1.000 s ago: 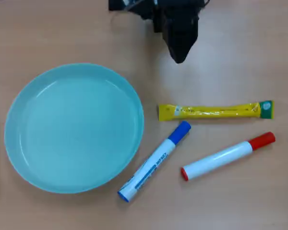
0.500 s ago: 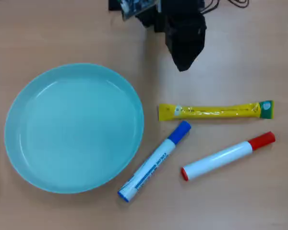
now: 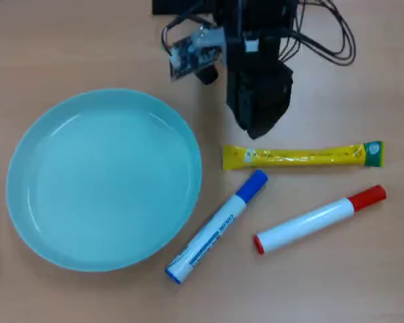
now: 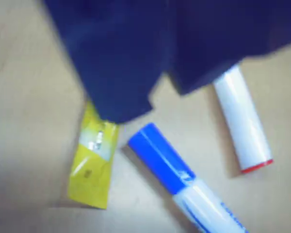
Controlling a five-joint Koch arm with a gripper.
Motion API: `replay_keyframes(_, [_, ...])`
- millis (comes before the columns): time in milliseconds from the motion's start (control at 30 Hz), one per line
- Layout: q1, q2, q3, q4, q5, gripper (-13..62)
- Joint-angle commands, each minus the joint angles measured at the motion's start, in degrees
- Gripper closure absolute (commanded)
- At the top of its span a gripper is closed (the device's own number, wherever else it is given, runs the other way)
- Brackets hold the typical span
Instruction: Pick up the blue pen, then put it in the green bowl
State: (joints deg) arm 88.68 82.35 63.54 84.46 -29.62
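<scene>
blue pen (image 3: pixel 216 229) lies flat on the wooden table (image 3: pixel 363 282), lower centre of the overhead view, running diagonally with its blue cap toward the upper right and its blue end ring toward the lower left; its lower part sits just beside the rim of the green bowl (image 3: pixel 27 222), though actual contact cannot be judged. green bowl fills the left half of the overhead view and holds nothing. yellow sachet (image 3: pixel 303 155) lies horizontally above the pen's cap, close to it but apart. red-capped marker (image 3: pixel 321 219) lies to the right of the pen, separate from it. gripper (image 3: pixel 256 111) hangs at upper centre, above the sachet's left end, grasping nothing; in the blurred wrist view two dark jaw tips show a narrow gap between them, above the blue cap (image 4: pixel 160 158).
</scene>
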Motion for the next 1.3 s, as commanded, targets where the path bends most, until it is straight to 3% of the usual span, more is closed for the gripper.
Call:
replay_keyframes(0, [0.44, -2.29, -6.33, 0.44, -3.69, 47.6])
replay_keyframes(233, [2.11, -9.05, -13.1, 4.31, -15.47, 34.9])
replay_keyframes(600, [3.87, -16.87, -17.14, 4.04, -25.22, 24.6])
replay_keyframes(1067, [3.96, -22.94, -19.16, 1.49, -36.83, 23.1])
replay_keyframes(1267, [4.04, -25.22, -20.65, 1.58, -36.74, 16.6])
